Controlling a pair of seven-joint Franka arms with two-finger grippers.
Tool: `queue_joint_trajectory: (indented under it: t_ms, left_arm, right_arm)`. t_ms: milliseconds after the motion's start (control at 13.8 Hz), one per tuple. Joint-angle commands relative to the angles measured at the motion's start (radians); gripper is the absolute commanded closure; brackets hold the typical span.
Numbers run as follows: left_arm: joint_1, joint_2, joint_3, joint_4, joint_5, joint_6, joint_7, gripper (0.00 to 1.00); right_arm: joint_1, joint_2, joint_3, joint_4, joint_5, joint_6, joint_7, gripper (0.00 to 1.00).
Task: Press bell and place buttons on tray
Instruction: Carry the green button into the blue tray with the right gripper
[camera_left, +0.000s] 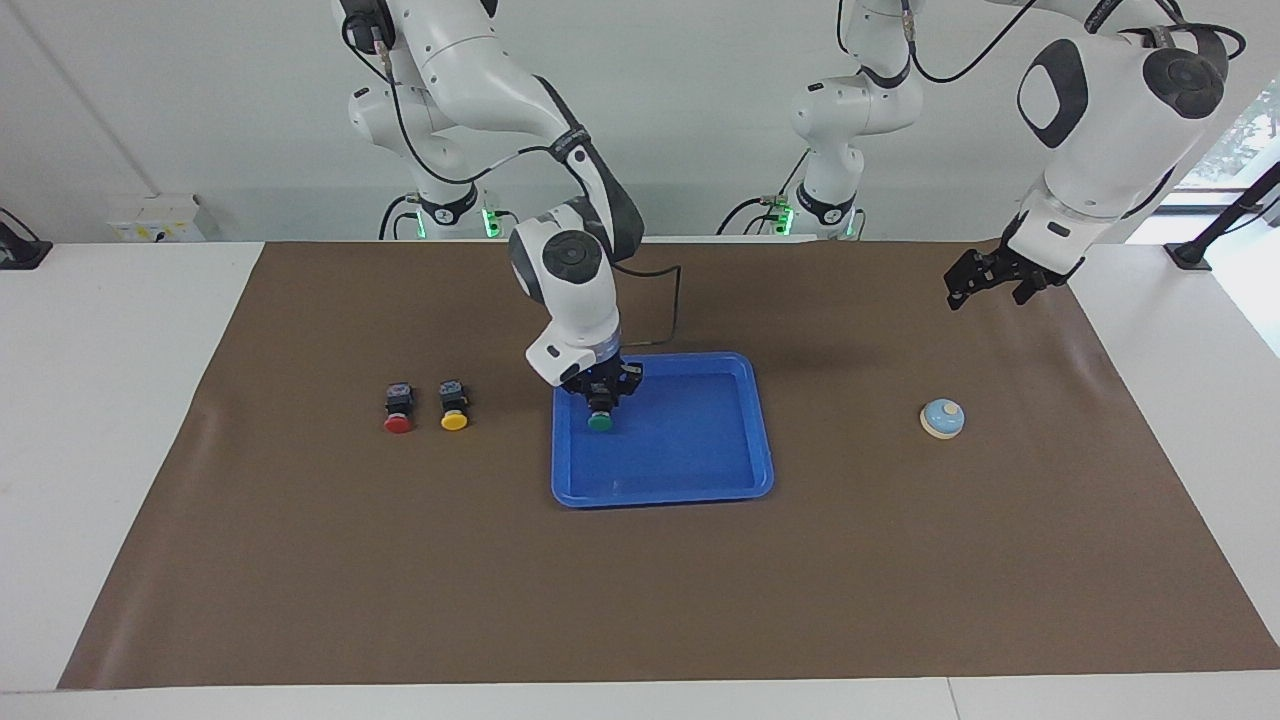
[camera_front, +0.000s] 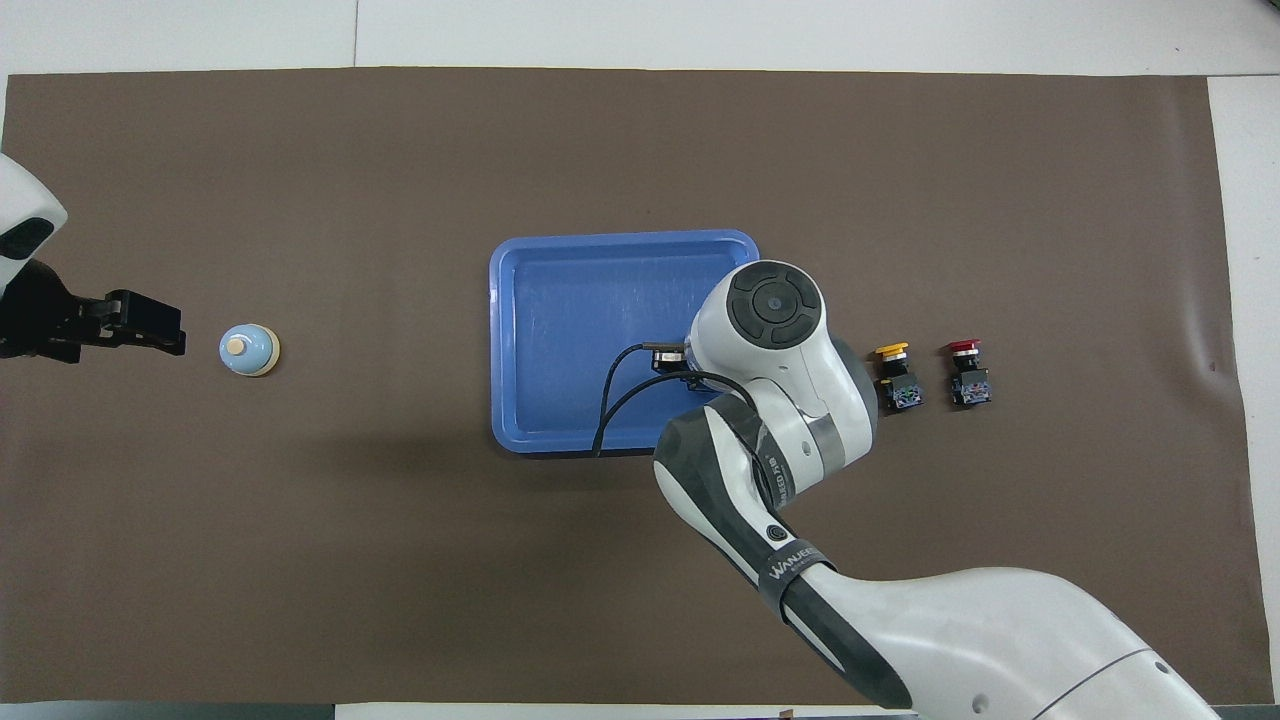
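- The right hand (camera_left: 600, 392) is over the blue tray (camera_left: 740, 440), at the tray's end toward the right arm, and its fingers are closed on the black body of the green button (camera_left: 600, 421).
- The green cap points sideways, toward the facing camera; whether the button already touches the tray floor cannot be told.
- In the overhead view the right arm's wrist covers that hand and the green button, so only the tray (camera_front: 560, 300) and a looping cable show there.
- The red button (camera_left: 398, 409) and the yellow button (camera_left: 454, 406) lie on the brown mat (camera_left: 300, 560) that covers the desk, side by side and just apart, toward the right arm's end.
- The yellow button (camera_front: 898, 375) is the closer of the two to the tray; the red button (camera_front: 968, 371) lies next to it toward the right arm's end of the desk.
- The bell (camera_left: 942, 418) sits on the mat toward the left arm's end, well apart from the tray.
- The left hand (camera_left: 985, 282) waits in the air over the mat near the bell (camera_front: 249, 350), holding nothing; its fingers are fully open.
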Motion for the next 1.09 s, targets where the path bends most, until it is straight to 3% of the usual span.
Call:
queue_joint_trajectory:
  t_ms: [0,73,290,581,1016]
  left_arm:
    - [0.002,-0.011,0.002,-0.001,-0.001,-0.007,-0.004,0.0]
    - [0.002,-0.011,0.0,-0.001,-0.001,-0.007,-0.004,0.0]
    - [0.002,-0.011,0.0,-0.001,-0.001,-0.007,-0.004,0.0]
    - [0.002,-0.011,0.002,-0.001,-0.001,-0.007,-0.004,0.0]
    - [0.002,-0.011,0.002,-0.001,0.001,-0.007,-0.004,0.0]
  right_arm:
    - [-0.014,0.006,0.005,-0.001,0.013,0.026,0.0,0.58]
    - [-0.017,0.004,0.005,0.002,0.011,0.014,0.002,0.01]
    - [-0.057,-0.031,-0.01,0.073,0.0,-0.134,-0.03,0.0]
    - [-0.216,-0.118,-0.013,0.088,-0.007,-0.253,-0.323,0.0]
    - [-0.426,-0.177,-0.015,-0.076,-0.009,-0.195,-0.688,0.0]
